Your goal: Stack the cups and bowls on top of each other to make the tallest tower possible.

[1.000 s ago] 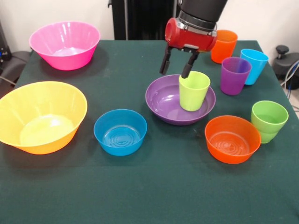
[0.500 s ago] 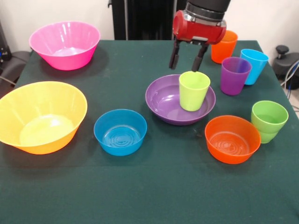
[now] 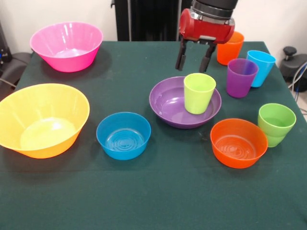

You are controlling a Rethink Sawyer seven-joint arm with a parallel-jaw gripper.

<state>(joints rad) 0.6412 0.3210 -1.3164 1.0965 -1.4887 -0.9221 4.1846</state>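
- The arm comes down from above with its red wrist upright and the gripper (image 3: 193, 60) pointing straight down, fingers spread apart and grasping nothing, above the table behind the purple bowl.
- The lime-yellow cup (image 3: 199, 92) stands upright, mouth up, long axis vertical, inside the wide purple bowl (image 3: 168, 103), toward that bowl's right side.
- The gripper hangs above the cup's rim, apart from it.
- The small blue bowl (image 3: 123, 135) sits open side up on the table, left of the purple bowl.
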